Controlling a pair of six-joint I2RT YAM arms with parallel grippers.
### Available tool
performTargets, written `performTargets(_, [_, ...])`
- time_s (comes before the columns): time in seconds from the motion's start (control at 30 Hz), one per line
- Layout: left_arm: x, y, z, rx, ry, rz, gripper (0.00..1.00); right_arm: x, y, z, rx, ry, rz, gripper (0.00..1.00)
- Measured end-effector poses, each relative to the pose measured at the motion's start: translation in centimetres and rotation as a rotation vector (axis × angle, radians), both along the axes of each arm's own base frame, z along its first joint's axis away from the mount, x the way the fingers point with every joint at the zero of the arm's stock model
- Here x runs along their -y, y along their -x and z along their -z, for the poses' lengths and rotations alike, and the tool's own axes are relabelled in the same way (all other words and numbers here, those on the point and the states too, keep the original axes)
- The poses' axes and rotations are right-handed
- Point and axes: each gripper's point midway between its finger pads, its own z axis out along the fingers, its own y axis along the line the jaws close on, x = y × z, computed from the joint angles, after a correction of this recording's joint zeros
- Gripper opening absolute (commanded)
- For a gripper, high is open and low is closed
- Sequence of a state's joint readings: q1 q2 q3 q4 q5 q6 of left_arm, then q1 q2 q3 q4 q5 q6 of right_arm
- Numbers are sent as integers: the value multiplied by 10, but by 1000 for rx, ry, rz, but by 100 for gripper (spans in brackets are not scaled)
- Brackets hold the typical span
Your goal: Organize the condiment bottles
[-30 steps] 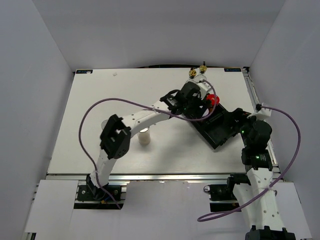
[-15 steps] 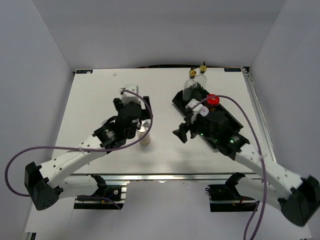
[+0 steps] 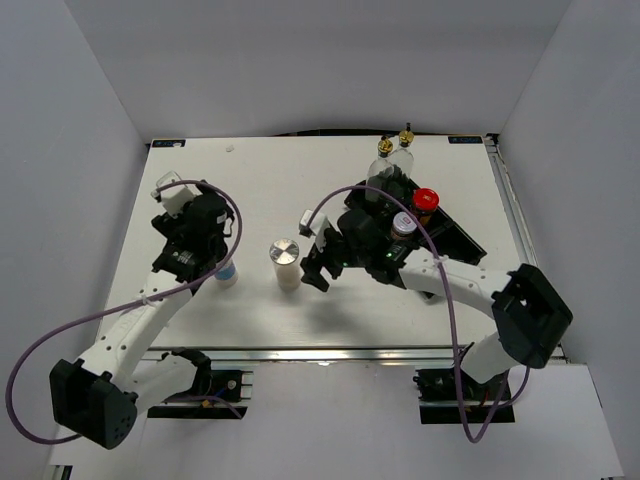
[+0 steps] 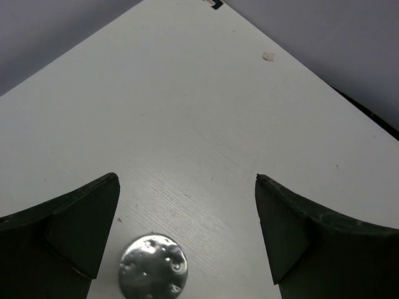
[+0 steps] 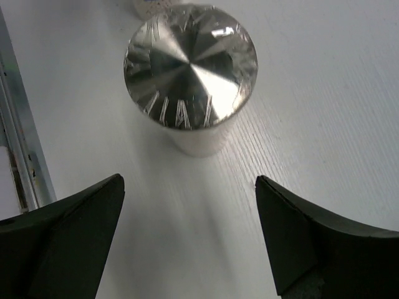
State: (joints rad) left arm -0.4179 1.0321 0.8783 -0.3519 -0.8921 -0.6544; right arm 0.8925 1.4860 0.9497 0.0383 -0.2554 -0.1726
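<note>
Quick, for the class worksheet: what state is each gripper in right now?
Left gripper: open, holding nothing.
Right gripper: open, holding nothing; a silver-lidded shaker stands just ahead.

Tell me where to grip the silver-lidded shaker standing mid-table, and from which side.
Take the shaker by its round body below the lid, coming level from its right in the top view, where the open right gripper faces it. It stands upright and alone, so both flanks are free.
</note>
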Motion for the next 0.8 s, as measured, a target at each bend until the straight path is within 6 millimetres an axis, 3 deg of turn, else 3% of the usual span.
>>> performTargets(0.17, [-29, -5, 15, -36, 45, -60, 98, -31, -6, 3, 13, -2, -42, 89])
performTargets(0.43, [-32, 9, 37, -92, 68, -60, 98, -67, -15, 0, 38, -39, -75, 86])
performTargets(0.53, [-33, 12, 41, -98, 72, -64, 98, -73, -17, -2, 42, -53, -67, 65])
performTargets(0.63, [-33, 13, 44, -103, 75, -62, 98, -74, -17, -2, 30, -57, -46, 40])
performTargets(0.67, [-32, 13, 45, -106, 76, -60, 98, -74, -18, -2, 25, -60, -31, 27])
performTargets(0.8, [-31, 16, 55, -126, 78, -49, 98, -69, -19, -2, 17, -78, 13, 14])
